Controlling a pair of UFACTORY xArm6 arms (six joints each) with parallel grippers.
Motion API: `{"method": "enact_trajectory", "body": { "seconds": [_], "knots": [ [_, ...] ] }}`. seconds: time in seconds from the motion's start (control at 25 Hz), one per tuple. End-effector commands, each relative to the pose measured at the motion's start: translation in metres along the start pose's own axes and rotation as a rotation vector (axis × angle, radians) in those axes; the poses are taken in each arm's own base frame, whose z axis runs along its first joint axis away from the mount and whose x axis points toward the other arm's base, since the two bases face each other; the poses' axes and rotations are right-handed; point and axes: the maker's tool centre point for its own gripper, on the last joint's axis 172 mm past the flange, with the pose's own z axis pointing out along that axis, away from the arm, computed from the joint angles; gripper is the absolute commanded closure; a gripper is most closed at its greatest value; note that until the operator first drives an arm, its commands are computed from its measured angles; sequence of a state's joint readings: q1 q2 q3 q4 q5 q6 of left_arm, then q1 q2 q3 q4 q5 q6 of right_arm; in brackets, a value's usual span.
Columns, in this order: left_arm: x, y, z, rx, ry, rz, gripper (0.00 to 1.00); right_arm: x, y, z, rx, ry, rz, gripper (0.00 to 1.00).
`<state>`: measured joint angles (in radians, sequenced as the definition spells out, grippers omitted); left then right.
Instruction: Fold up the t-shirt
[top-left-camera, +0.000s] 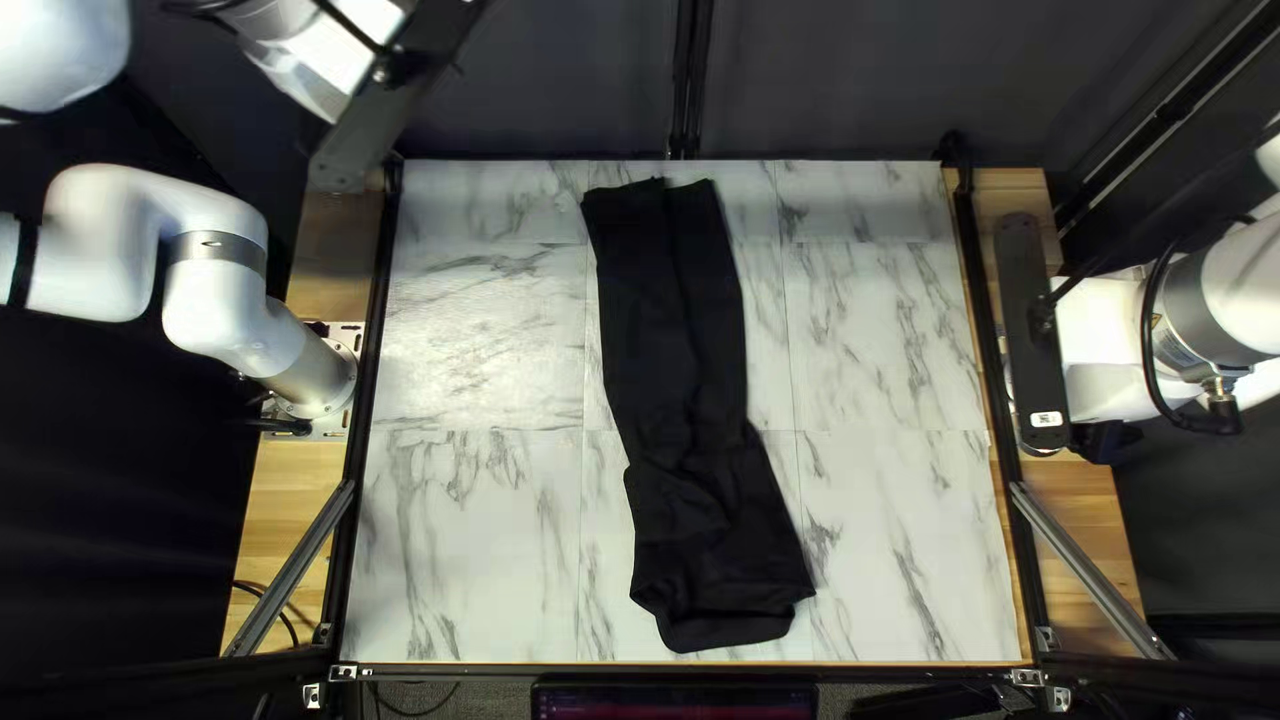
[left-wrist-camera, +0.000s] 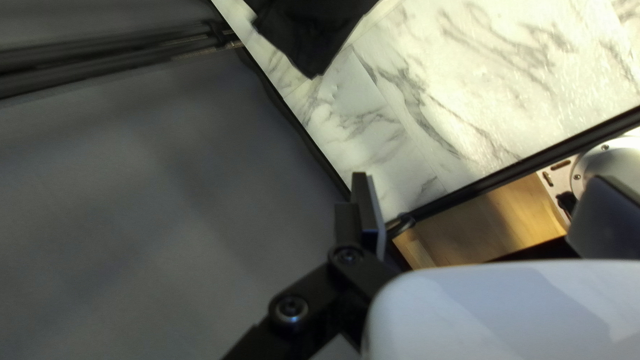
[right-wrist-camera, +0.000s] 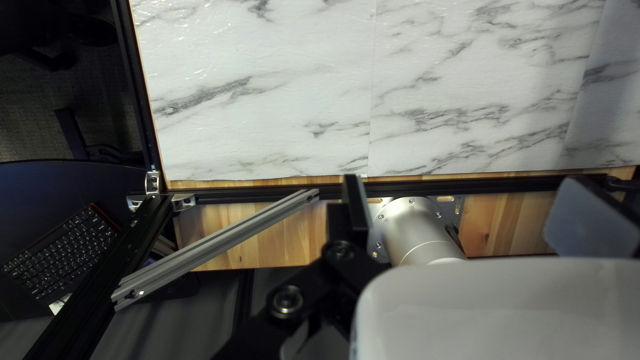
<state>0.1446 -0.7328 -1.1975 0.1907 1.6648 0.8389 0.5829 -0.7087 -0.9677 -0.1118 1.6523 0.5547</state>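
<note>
As the table fills mid-frame in the top L view, the black shirt lies on it in a long strip, upper ctr to lower ctr. My L gripper, upper L of frame, has fingers spread wide; my R gripper, frame R, likewise.

Matt cloth t-shirt, glossy tabletop

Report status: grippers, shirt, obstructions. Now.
Left gripper open, right gripper open. Black t-shirt flat in a long strip on the table. Nothing on top of it.
</note>
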Motion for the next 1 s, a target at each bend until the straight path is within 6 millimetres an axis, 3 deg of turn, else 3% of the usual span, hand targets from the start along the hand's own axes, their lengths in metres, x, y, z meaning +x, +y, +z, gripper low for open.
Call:
{"method": "enact_trajectory", "body": {
  "seconds": [0.04,0.6,0.88,1.0],
  "knots": [
    [0.000,0.000,0.000,0.000,0.000,0.000,0.00,0.000,0.000,0.000,0.000,0.000,0.000,0.00],
    [0.000,0.000,0.000,0.000,0.000,0.000,0.00,0.000,0.000,0.000,0.000,0.000,0.000,0.00],
    [0.000,0.000,0.000,0.000,0.000,0.000,0.00,0.065,0.005,0.055,0.041,-0.022,-0.036,0.00],
    [0.000,0.000,0.000,0.000,0.000,0.000,0.00,0.092,-0.002,0.095,0.073,-0.005,-0.063,0.00]
  ]
}}
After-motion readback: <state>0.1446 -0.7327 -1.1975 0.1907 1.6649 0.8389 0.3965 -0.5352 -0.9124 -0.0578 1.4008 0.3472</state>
